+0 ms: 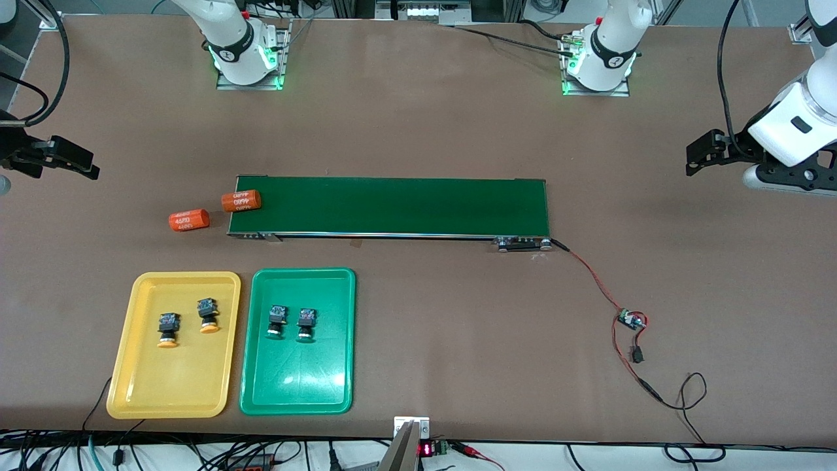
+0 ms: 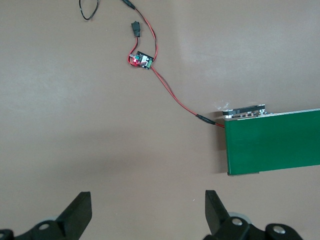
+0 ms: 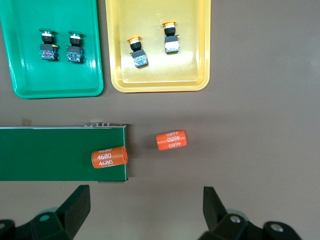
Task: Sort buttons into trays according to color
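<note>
Your right gripper [image 1: 85, 165] hangs spread and empty over bare table at the right arm's end, waiting. From it, in the front view, the trays lie at about five o'clock. The two yellow-capped buttons [image 1: 188, 321] sit in the yellow tray [image 1: 131, 386], the two green-capped buttons [image 1: 292, 322] in the green tray [image 1: 261, 392] beside it, all four caps pointing toward the front camera. Your left gripper [image 1: 694, 156] also hangs spread and empty, over the left arm's end, well apart from both trays, so the right arm is the nearer. One orange cylinder [image 1: 241, 200] rests on the belt [image 1: 405, 206], the other orange cylinder [image 1: 189, 220] on the table just beside it. The sorting looks done.
</note>
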Available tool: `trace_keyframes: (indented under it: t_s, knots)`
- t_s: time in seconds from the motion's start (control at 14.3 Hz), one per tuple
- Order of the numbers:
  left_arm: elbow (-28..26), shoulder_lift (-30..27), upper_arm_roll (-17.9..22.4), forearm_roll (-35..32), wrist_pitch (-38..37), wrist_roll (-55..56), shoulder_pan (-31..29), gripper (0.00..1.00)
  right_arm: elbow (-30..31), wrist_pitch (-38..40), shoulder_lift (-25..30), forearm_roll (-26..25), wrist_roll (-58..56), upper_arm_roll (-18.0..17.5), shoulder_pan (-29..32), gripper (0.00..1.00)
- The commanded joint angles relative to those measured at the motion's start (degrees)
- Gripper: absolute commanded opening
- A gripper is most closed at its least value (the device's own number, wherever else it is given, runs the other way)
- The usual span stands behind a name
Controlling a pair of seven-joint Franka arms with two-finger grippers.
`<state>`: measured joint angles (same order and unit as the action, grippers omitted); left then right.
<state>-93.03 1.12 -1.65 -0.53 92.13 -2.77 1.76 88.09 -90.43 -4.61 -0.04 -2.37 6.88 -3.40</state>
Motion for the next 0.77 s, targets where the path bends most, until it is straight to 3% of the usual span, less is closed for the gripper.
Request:
trace_keyframes:
  t_s: [0.0,0.7]
  knots:
    - [1.44,0.47,0.07,0.0,-1.17,-0.13,-0.01,1.0,1.21,0.26,1.27,-0.49,0.87,0.33,-0.82,1.0]
    - [1.44,0.47,0.07,-0.08,-1.17,-0.13,-0.01,1.0,1.12,0.26,1.09,-0.57,0.78,0.42,-1.26,1.0]
